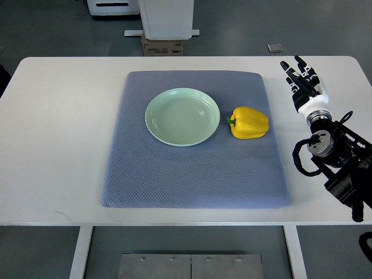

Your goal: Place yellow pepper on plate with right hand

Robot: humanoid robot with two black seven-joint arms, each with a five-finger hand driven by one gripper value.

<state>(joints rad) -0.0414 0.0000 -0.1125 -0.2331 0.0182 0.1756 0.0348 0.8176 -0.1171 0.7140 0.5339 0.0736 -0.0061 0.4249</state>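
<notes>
Pepper (250, 122) is lying on its side on the mat (192, 168), just right of the plate (182, 116), stem facing it. Right hand (301, 79) is hovering well right, fingers spread, empty. Judged light, firm, glossy and slippery; gripping across the broad body seems best.
</notes>
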